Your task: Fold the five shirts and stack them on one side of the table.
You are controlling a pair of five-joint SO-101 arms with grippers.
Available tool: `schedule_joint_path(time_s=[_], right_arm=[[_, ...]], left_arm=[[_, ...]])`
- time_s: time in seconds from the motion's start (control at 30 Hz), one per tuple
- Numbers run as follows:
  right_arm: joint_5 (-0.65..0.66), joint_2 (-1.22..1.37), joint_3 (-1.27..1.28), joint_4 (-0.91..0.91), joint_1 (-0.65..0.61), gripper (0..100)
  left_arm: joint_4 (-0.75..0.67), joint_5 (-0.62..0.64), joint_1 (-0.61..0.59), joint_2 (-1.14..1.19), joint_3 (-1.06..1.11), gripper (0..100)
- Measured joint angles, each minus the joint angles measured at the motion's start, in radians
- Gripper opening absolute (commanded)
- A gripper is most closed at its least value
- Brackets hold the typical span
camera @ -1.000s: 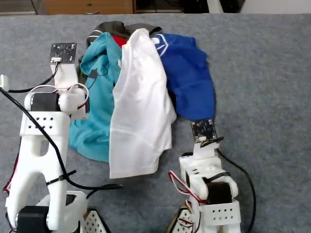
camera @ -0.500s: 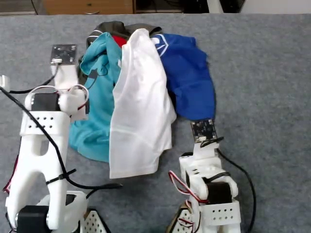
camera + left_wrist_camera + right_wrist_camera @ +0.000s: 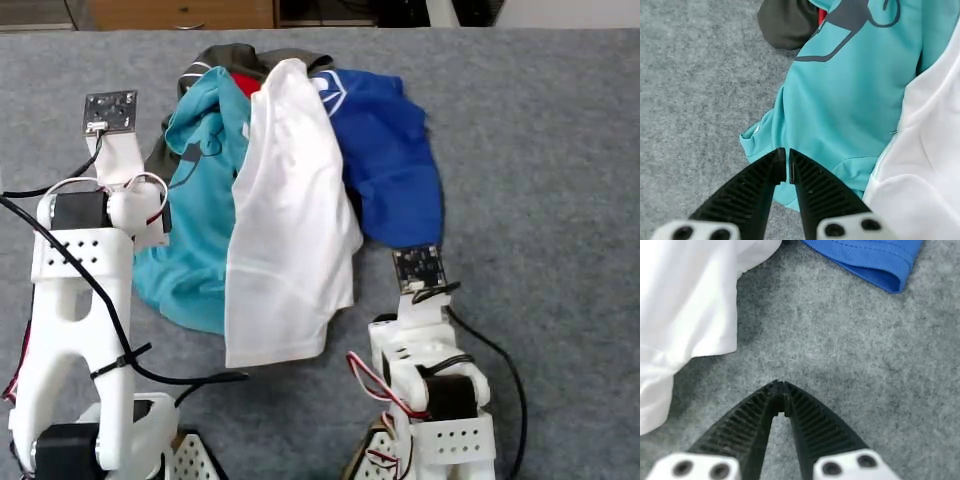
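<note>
While both pairs of jaws are shut on nothing, I judge that none of the five shirts is folded: they lie in one heap in the middle of the tabletop (image 3: 540,150), toward its far edge. The white shirt (image 3: 290,230) drapes across the top. The teal shirt (image 3: 195,200) lies under it toward the left edge and the blue shirt (image 3: 385,160) toward the right edge. A dark shirt (image 3: 225,58) and a sliver of a red shirt (image 3: 247,82) peek out at the far end.

My left jaws hang, tips together, just over the teal shirt's loose edge where it meets bare tabletop. My right jaws, also tips together, hang over bare tabletop near the hems of the white and blue shirts, touching neither.

Tangling is my main worry. The white shirt rests on the teal one, so pulling the teal hem would probably drag the white shirt and bunch the whole heap toward the left edge. If I lower the left jaws without opening them first, they will only push the cloth into a ridge. Opened too deep, they could pinch two layers at once. A shallow bite on such limp fabric could slip free mid-lift.
</note>
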Motion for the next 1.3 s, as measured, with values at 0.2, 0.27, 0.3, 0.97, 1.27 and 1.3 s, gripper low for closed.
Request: schedule_joint_path(time_s=[0.2, 0.27, 0.3, 0.97, 1.27, 1.3], right_arm=[[0.0, 0.0, 0.0, 0.0, 0.0, 1.3], [0.0, 0.0, 0.0, 0.0, 0.0, 1.3], [0.0, 0.0, 0.0, 0.0, 0.0, 1.3], [0.0, 0.0, 0.0, 0.0, 0.0, 1.3], [0.0, 0.0, 0.0, 0.0, 0.0, 1.3], [0.0, 0.0, 0.0, 0.0, 0.0, 1.3]], left_arm=[[0.0, 0.002, -0.002, 0.0, 0.025, 3], [0.0, 0.002, -0.002, 0.0, 0.038, 3], [0.0, 0.002, -0.002, 0.0, 0.041, 3], [0.005, 0.098, 0.153, 0.181, -0.238, 14], [0.124, 0.199, 0.196, 0.539, -0.554, 23], [0.126, 0.222, 0.196, 0.566, -0.585, 23]])
